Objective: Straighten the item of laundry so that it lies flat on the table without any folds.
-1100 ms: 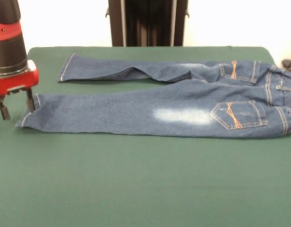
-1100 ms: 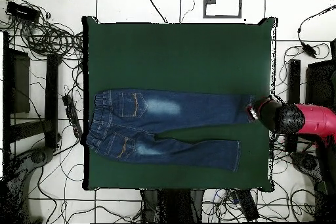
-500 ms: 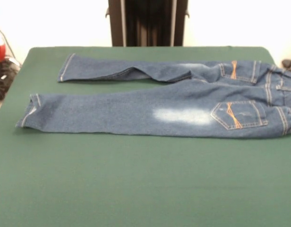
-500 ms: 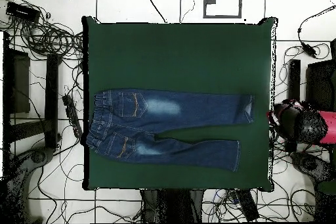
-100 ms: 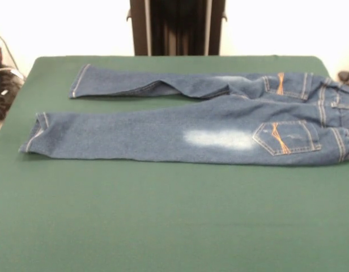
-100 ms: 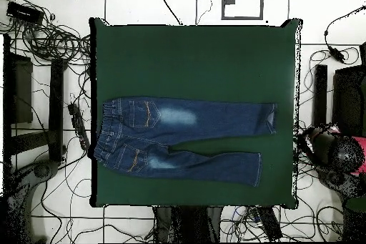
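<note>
Jeans (image 5: 191,127) lie across the table (image 5: 163,221); arm (image 6: 334,152) seemingly beside its edge.

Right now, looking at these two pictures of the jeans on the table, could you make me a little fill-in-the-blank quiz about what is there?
1. The jeans lie on a table covered in dark ____ cloth.
2. The stitching on the back pockets is ____.
3. In the overhead view, the waistband lies toward the picture's ____ side.
4. The two legs are spread apart, and the hem of one leg has a small ____ corner.

Missing words: green; orange; left; folded
</note>
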Controlling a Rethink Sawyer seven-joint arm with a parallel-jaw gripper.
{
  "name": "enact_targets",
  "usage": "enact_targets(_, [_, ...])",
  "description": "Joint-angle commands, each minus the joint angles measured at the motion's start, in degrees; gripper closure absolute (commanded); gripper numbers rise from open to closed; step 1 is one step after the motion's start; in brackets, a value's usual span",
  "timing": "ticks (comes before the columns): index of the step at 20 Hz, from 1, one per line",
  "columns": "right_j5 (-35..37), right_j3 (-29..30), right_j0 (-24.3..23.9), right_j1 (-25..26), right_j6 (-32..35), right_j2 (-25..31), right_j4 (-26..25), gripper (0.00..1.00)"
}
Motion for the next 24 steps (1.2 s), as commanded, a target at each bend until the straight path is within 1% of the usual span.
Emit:
enact_targets(1, [-10.0, 10.6, 5.2, 2.2, 23.6, -8.5, 3.3, 0.0])
enact_targets(3, [-12.2, 11.4, 6.1, 2.1, 25.3, -9.9, 3.8, 0.0])
enact_targets(6, [-14.0, 11.7, 6.7, 2.4, 25.0, -10.9, 5.3, 0.0])
enact_targets(7, [-15.2, 11.4, 7.5, 3.6, 25.6, -10.8, 6.1, 0.0])
enact_targets(10, [-17.1, 11.4, 7.9, 4.2, 25.6, -11.3, 7.6, 0.0])
enact_targets(12, [-17.9, 11.3, 10.3, 3.5, 27.1, -12.1, 9.4, 0.0])
enact_targets(15, [-18.0, 12.1, 12.5, 1.8, 28.2, -12.8, 12.5, 0.0])
enact_targets(18, [-20.3, 11.9, 14.8, 3.0, 30.1, -13.7, 15.5, 0.0])
enact_targets(20, [-21.8, 12.1, 17.1, 2.8, 32.1, -15.4, 17.2, 0.0])
enact_targets(22, [-22.1, 12.7, 19.9, 1.7, 34.6, -17.6, 19.2, 0.0])
enact_targets(24, [-21.7, 13.1, 22.1, 0.3, 35.5, -19.3, 21.2, 0.0])
